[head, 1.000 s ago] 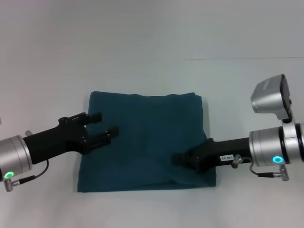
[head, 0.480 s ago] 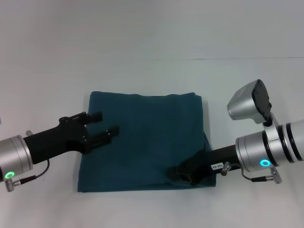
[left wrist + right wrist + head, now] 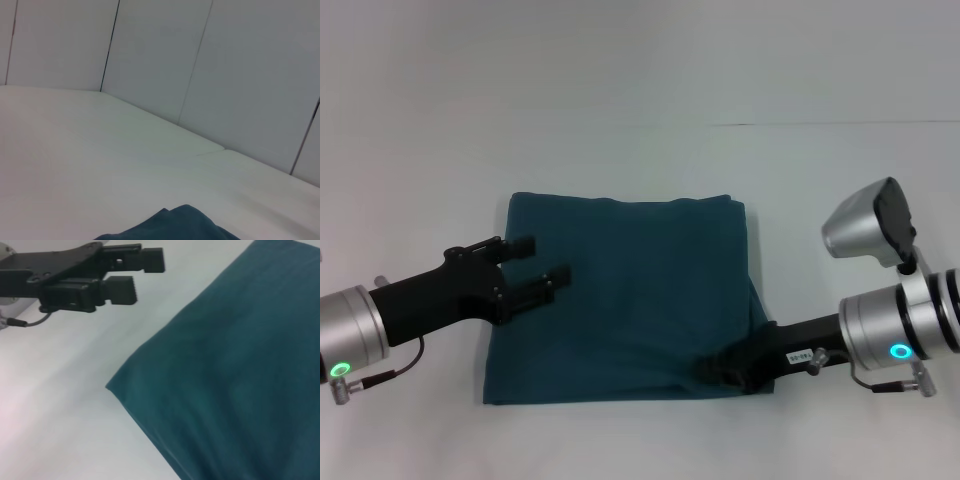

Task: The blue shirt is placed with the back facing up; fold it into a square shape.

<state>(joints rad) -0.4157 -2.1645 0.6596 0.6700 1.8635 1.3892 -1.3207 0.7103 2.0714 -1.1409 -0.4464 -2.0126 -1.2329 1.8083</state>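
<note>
Tabletop [image 3: 620,80], plain white, bears the folded blue shirt [image 3: 630,290] beneath grey wall panels [image 3: 240,60].

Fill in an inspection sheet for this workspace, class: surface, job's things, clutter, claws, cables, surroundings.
Surface: plain white table.
Job's things: blue shirt lies flat, folded into a rough rectangle, plain side up; no lettering shows.
Clutter: nothing seen.
Claws: left claw open, over the shirt's left edge, holding nothing; right claw low at the shirt's near right corner, fingers hidden.
Cables: short leads at both wrists.
Surroundings: pale panelled wall behind the table.
</note>
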